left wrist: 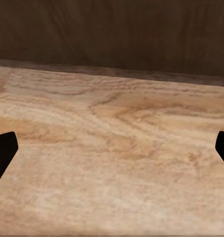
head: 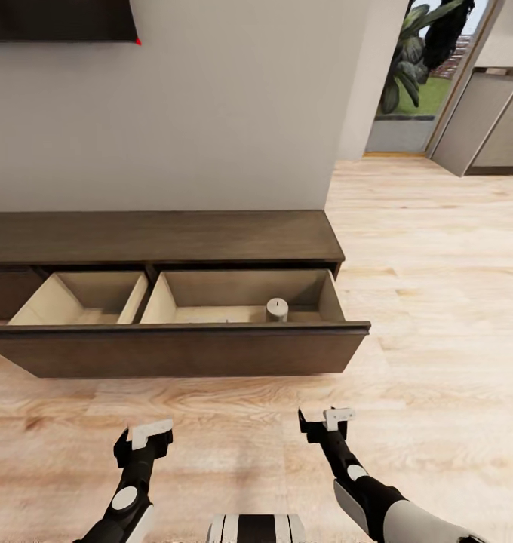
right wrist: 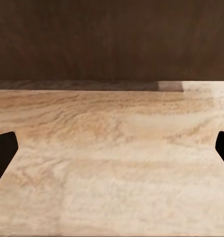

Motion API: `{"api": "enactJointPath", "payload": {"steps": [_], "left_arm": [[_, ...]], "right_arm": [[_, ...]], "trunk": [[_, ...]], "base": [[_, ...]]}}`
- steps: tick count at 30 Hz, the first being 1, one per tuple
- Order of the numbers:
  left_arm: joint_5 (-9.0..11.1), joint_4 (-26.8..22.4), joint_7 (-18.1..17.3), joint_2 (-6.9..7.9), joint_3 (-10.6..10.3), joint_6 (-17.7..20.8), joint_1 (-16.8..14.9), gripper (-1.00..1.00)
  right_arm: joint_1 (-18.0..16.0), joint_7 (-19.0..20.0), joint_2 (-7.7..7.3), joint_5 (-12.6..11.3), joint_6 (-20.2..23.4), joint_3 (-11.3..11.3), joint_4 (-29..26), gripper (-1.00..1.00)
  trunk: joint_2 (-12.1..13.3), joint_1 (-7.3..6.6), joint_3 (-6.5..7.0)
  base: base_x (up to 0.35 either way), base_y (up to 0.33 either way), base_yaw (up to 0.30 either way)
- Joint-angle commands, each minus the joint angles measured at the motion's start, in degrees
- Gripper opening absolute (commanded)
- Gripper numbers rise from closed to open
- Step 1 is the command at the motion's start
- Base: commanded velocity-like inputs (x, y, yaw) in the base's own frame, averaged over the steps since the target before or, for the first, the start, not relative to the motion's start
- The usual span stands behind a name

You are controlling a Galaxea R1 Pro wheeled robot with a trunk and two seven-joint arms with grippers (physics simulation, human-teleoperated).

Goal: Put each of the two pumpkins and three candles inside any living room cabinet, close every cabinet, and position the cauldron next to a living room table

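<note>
The long dark brown cabinet (head: pixel 166 237) stands against the wall with its wide drawer (head: pixel 173 351) pulled out, showing two pale beige compartments. A grey candle (head: pixel 277 308) stands upright in the right compartment; the left compartment looks empty. My left gripper (head: pixel 143 441) and right gripper (head: pixel 326 424) hover low over the floor in front of the drawer, both open and holding nothing. In the left wrist view the fingertips (left wrist: pixel 3 153) sit far apart, facing the drawer front (left wrist: pixel 112 29). In the right wrist view the fingertips (right wrist: pixel 3 153) are spread the same way before the drawer front (right wrist: pixel 92 39). Pumpkins, cauldron and table are out of view.
Light wood floor (head: pixel 422 302) stretches to the right of the cabinet. A dark screen (head: pixel 60 19) hangs on the wall above it. Grey kitchen cupboards (head: pixel 486 124) and a plant (head: pixel 422 45) by a window lie at the far right.
</note>
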Motion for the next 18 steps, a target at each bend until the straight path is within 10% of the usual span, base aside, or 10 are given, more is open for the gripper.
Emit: {"api": "enactJointPath", "payload": {"steps": [1, 18], "left_arm": [[0.0, 0.0, 0.0, 0.0, 0.0, 0.0, 0.0, 1.0], [0.0, -0.4, 0.0, 0.0, 0.0, -0.3, 0.0, 1.0]], "right_arm": [[0.0, 0.0, 0.03, 0.0, 0.0, 0.0, 0.0, 1.0], [0.0, 0.2, 0.23, 0.0, -4.3, 0.0, 0.0, 1.0]], "trunk": [[0.0, 0.02, -0.23], [-0.2, 0.46, -3.99]], "base": [[0.0, 0.0, 0.0], [0.0, 0.0, 0.0]]}}
